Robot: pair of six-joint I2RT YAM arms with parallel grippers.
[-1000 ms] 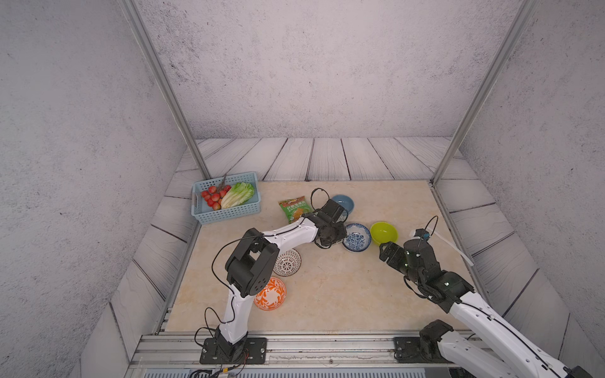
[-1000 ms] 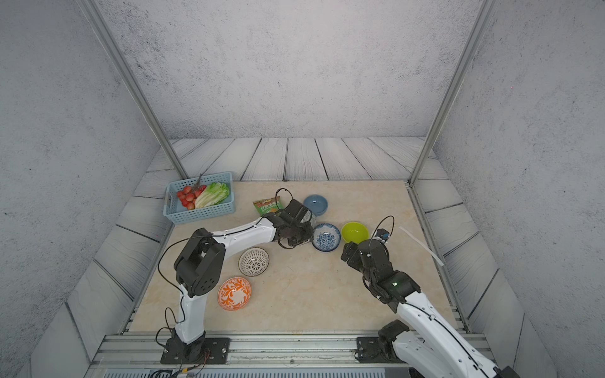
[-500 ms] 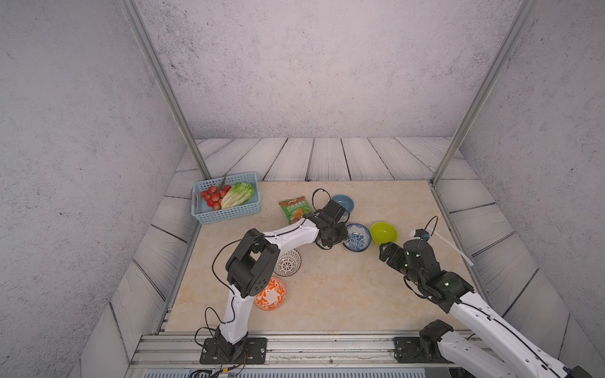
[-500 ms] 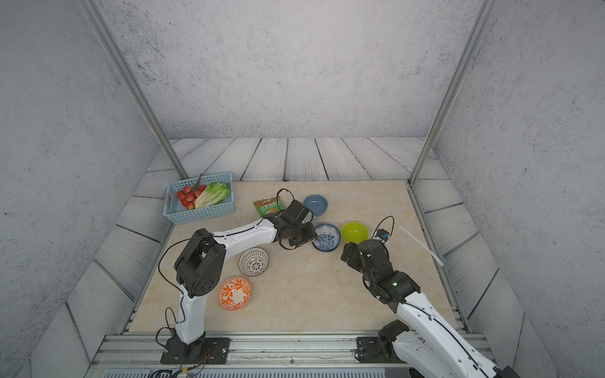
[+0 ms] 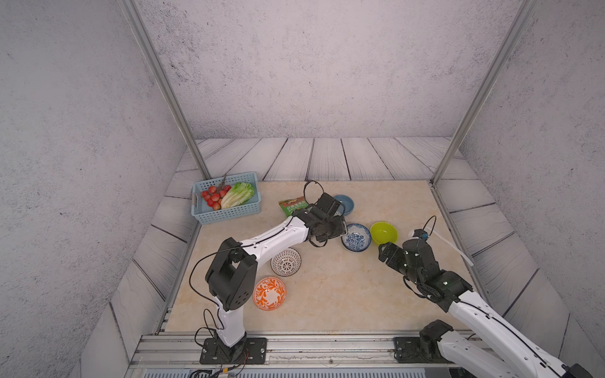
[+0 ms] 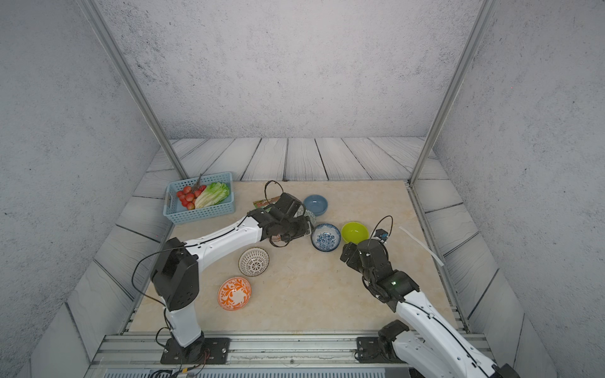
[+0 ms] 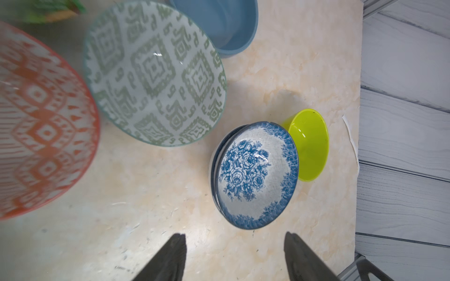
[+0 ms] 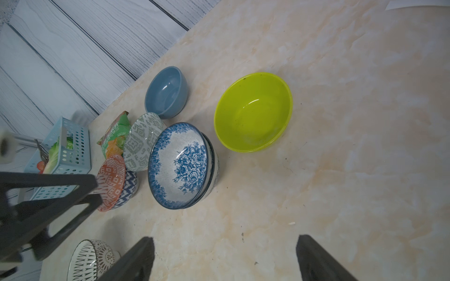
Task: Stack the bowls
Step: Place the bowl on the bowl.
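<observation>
The left claw (image 7: 233, 239) had just opened, empty, leaving a floral bowl (image 5: 356, 238) nested in its twin (image 8: 215, 165), right of centre in a top view: the first stack was made. The right claw (image 8: 225, 239) gaped wide and empty near the lime bowl (image 5: 383, 232).

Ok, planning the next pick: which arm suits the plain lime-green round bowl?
Right. The open, empty right pincer faces that lime-green bowl directly; the stacked blue-floral ceramic bowls stand between it and the left pincer.

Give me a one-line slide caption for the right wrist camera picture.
Right gripper, fingers open, hovers short of a plain lime-green bowl beside two nested blue-floral ceramic bowls.
</observation>
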